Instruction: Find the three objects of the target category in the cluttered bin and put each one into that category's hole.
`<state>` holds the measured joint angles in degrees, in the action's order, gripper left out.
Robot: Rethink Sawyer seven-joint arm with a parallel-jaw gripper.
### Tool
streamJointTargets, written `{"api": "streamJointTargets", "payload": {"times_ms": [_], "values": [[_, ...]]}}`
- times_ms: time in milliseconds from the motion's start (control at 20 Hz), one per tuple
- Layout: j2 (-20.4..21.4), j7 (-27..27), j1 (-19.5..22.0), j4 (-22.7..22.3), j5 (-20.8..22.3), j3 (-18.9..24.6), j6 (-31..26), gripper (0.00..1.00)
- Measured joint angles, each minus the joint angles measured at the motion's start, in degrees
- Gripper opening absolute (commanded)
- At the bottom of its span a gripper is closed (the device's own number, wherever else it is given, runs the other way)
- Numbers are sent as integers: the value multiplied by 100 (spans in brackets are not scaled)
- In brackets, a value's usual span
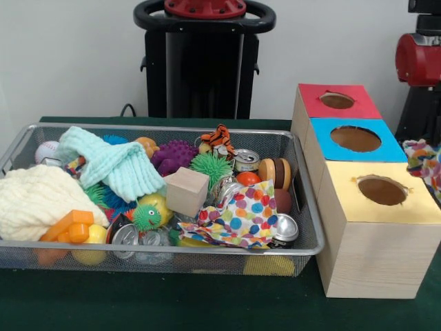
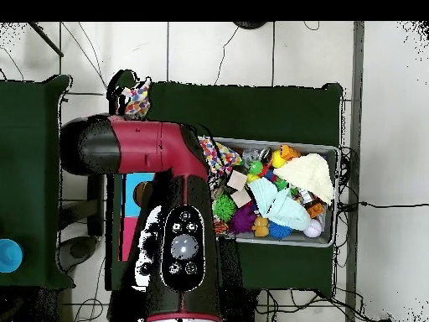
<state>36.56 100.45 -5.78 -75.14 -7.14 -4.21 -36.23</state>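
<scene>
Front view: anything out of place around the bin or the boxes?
One thing: a multicoloured cloth is held in the gripper above the table beyond the boxes, outside the wire bin, beside the blue-topped box. A similar polka-dot cloth sits in the bin. Nothing looks spilled or damaged.

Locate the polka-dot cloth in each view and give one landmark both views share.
Front view: the polka-dot cloth lies in the wire bin's near right part, beside the wooden cube.
Overhead view: the cloth sits at the bin's upper left corner, next to the red arm.
Shared landmark: the wooden cube, right beside the cloth in both views.
</scene>
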Motion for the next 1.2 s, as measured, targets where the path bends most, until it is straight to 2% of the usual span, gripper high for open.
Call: {"api": "streamJointTargets", "payload": {"times_ms": [550,1200], "values": [[301,0,154,-581,32,3,118,0],[233,0,156,-1049,70,114,923,0]]}}
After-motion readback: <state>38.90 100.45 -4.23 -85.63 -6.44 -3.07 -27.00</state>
